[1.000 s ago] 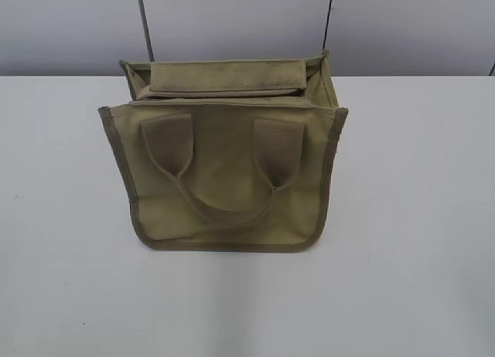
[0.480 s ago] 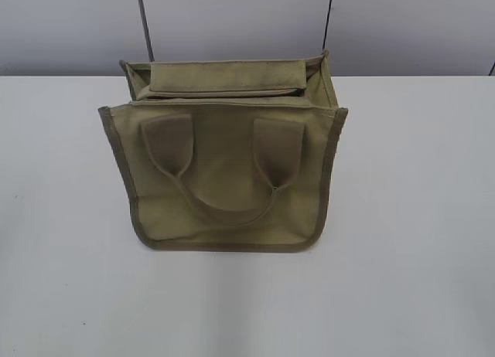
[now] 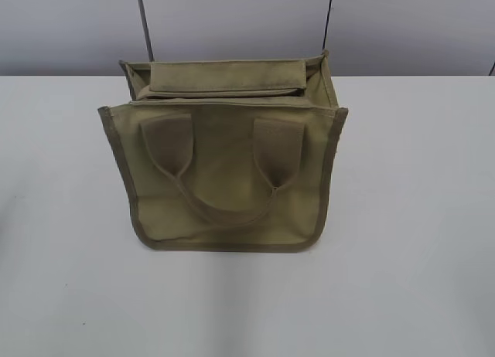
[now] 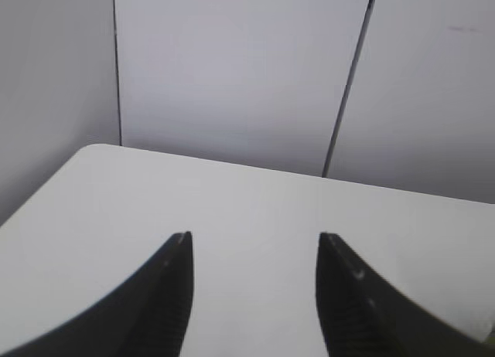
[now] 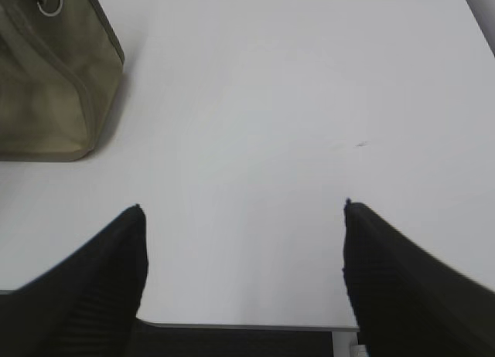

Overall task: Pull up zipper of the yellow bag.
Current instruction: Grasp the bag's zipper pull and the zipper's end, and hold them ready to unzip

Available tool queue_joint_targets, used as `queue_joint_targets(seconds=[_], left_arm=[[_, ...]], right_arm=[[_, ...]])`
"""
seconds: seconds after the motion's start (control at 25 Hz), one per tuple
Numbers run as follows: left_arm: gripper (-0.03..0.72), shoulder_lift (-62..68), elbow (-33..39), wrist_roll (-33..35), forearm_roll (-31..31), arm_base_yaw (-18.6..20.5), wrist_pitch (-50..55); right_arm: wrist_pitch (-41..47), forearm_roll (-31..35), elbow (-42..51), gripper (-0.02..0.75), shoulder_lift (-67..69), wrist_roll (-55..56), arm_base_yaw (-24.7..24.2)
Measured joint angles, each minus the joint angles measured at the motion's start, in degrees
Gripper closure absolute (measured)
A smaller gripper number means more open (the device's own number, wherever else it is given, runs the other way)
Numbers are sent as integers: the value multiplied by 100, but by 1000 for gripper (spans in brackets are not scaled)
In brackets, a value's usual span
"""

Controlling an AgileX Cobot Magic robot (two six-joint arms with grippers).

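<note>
The yellow bag stands in the middle of the white table, its front panel with one looped handle facing the exterior camera. A thin zipper line runs along its top under a fabric flap; no pull tab shows there. In the right wrist view the bag's lower corner is at the upper left, with a small silver metal ring at the frame's top edge. My right gripper is open and empty, well right of the bag. My left gripper is open and empty over bare table. Neither gripper shows in the exterior view.
The white table stretches to both sides of the bag. Its near edge lies under my right gripper. A grey panelled wall stands behind the table's rounded far corner.
</note>
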Motion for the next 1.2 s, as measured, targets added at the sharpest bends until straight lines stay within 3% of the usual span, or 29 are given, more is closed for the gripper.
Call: queue_joint_targets(seconds=[0.2, 0.44, 0.76, 0.92, 1.2], left_arm=[[295, 1429, 0, -829, 1379, -304, -1176], [333, 3467, -5, -1689, 2718, -324, -2806], [336, 6549, -503, -1742, 4779, -324, -4730], [336, 7194, -922, -1632, 5093, -330, -4774], [363, 7190, -1678, -1466, 5594, -330, -4844]], right_arm=[[0, 0, 0, 160, 0, 0, 0], [0, 0, 0, 160, 0, 0, 0], [0, 0, 0, 160, 0, 0, 0], [0, 0, 0, 160, 0, 0, 0], [0, 0, 0, 160, 0, 0, 0]])
